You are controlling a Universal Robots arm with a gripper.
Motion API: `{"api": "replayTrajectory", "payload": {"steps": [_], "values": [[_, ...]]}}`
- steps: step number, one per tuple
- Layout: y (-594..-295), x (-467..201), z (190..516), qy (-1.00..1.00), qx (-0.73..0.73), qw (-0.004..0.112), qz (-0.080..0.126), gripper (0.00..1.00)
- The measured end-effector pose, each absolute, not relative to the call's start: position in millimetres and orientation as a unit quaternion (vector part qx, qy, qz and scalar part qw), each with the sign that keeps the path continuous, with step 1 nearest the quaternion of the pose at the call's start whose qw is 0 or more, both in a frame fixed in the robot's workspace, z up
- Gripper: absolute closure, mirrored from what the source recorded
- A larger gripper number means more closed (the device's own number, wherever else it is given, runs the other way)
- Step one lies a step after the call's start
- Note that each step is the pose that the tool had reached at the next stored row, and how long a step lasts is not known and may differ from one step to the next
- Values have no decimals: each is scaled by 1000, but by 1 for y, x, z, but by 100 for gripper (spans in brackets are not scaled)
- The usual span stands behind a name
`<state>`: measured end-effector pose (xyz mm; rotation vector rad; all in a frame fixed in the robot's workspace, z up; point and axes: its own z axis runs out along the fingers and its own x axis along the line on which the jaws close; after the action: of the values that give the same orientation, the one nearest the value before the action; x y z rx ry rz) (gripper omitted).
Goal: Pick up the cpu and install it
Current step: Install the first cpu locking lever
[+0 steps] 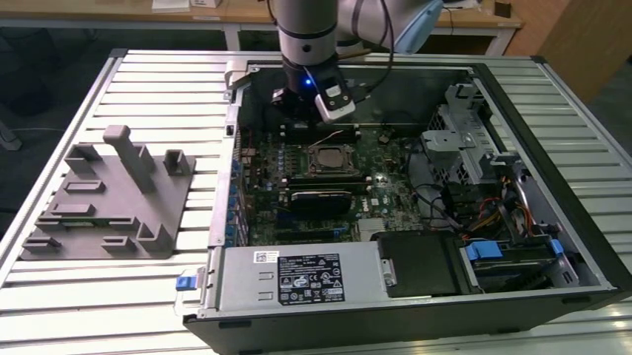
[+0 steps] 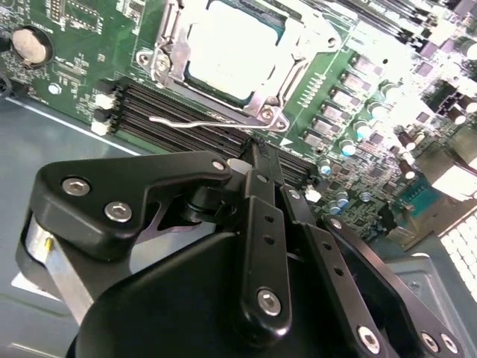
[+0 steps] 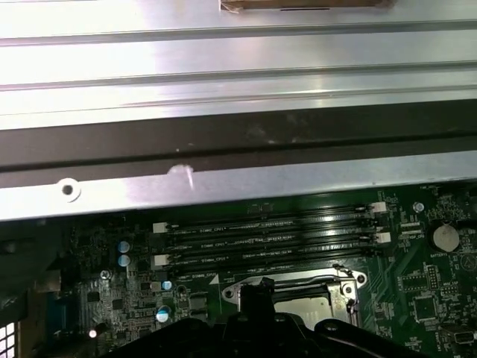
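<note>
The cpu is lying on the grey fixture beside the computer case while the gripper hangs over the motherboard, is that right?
Not quite. The cpu is not on the grey fixture; it sits in the socket on the motherboard, as the second wrist view shows. The gripper does hang over the motherboard.

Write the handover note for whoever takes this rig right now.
Gripper: jaws shut, holding nothing, poised over the memory slots next to the socket.
Cpu: lies in the socket, silvery top up, framed by the metal bracket.
Done: cpu is picked up and set in the socket.
Left: whether the thin wire lever is latched cannot be told.
</note>
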<state>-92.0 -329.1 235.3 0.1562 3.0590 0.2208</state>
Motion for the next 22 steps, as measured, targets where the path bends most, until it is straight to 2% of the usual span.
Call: {"api": "replayTrajectory", "payload": {"steps": [22], "values": [[-329,-74,234,995,51,36,72,89]]}}
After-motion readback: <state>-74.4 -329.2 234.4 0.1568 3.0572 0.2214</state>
